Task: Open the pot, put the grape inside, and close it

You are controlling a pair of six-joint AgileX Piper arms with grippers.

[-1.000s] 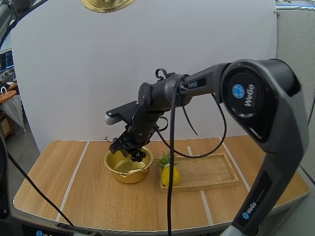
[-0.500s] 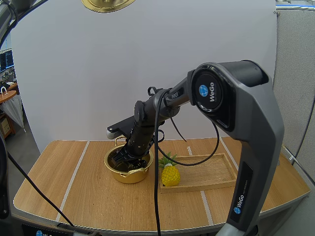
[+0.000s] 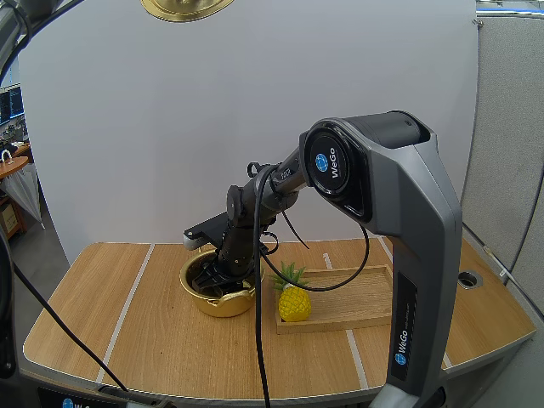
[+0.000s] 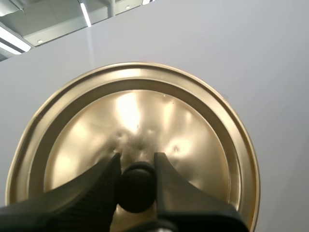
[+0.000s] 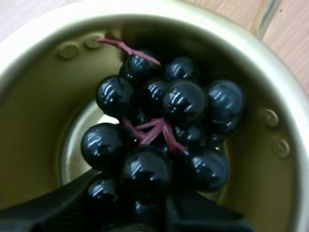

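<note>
On the right pincer, the tips are pinched on the bunch of grapes, which is held inside the open pot below its rim. A second ago this pincer was poised just above the rim, and half a second ago it had been dipped into the mouth; it is now sunk deeper, and the arm's elbow has been swung further left. Whether the berries touch the bottom cannot be told. The pot has been left where it stood, toward the tabletop's far edge, left of the wooden tray and toy pineapple, neither moved. The left pincer is kept clamped on the lid's black knob, high above the tabletop as before.
</note>
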